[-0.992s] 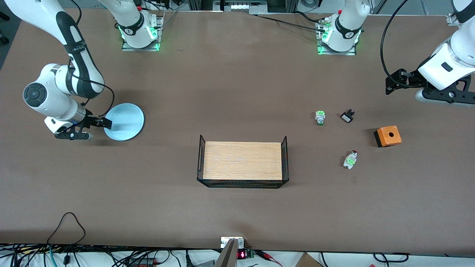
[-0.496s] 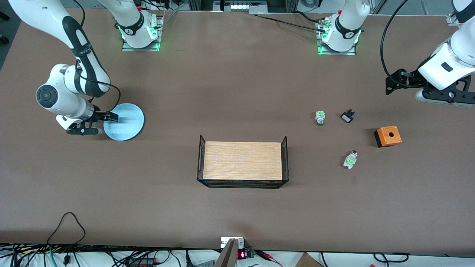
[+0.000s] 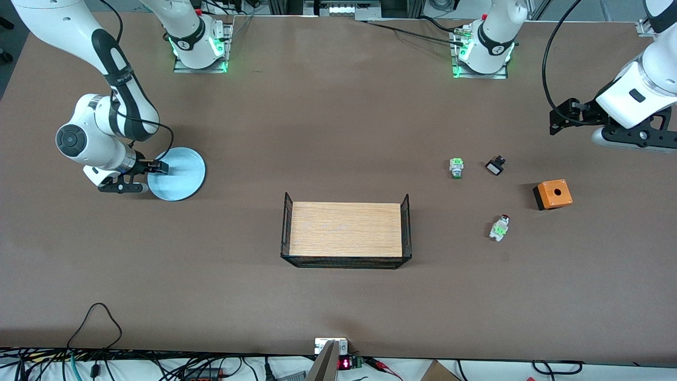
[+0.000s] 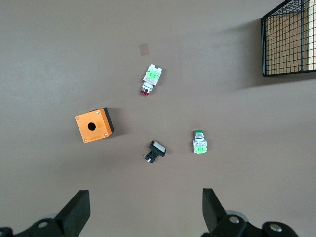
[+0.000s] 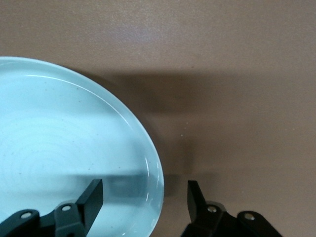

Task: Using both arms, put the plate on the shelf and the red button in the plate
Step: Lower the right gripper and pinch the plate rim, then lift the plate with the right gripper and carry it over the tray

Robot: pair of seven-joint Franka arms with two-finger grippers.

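Both jaws apart: right gripper [image 5: 143,197] straddles plate [image 5: 59,148] rim; left gripper [image 4: 145,212] waits, tips in view.

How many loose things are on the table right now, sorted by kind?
Plates: 1, the pale-blue plate, its rim between the right gripper's open fingers.
Green-and-white switch blocks: 2, the red button and a green-tipped one.
Black switch parts: 1.
Orange boxes: 1.
Wire-sided trays: 1.
Total: 6. The left gripper waits open above the small parts.
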